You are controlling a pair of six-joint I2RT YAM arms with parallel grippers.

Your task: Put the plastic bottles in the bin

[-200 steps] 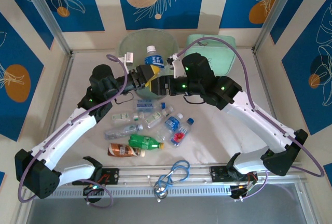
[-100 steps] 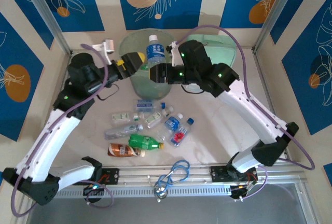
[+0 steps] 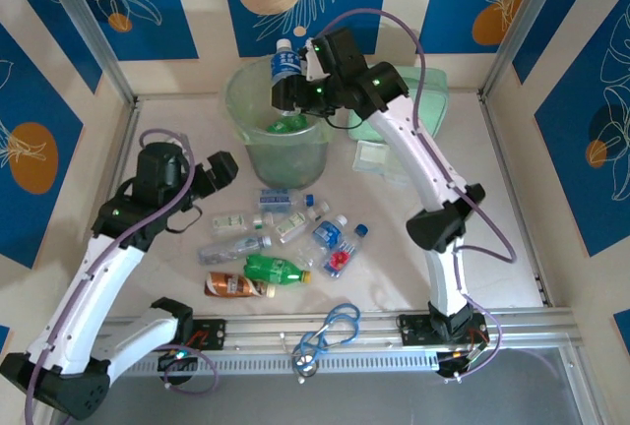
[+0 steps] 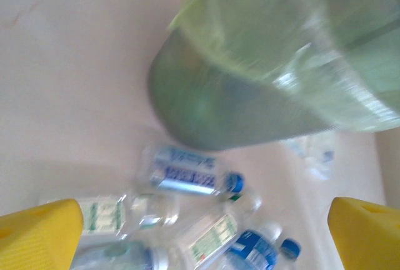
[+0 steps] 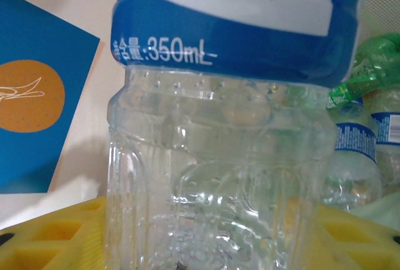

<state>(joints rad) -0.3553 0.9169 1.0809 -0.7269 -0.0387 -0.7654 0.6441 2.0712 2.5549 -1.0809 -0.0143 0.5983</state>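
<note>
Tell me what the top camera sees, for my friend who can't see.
The right tool holds a clear plastic bottle with a blue label upright over the tall round pale-green plastic bin. The left tool hangs open left of the bin, near small plastic bottles scattered on the pale table.

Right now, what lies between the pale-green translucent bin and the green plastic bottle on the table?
Top view: two small clear plastic bottles, a blue-labelled one by the bin, then a white-labelled one nearer the green bottle.

Bin [image 3: 261, 159] translucent pale green; held bottle [image 3: 286, 76] clear, blue label; green bottle [image 3: 276, 269] at 6 o'clock; walls [image 3: 325, 2] blue, orange discs.
</note>
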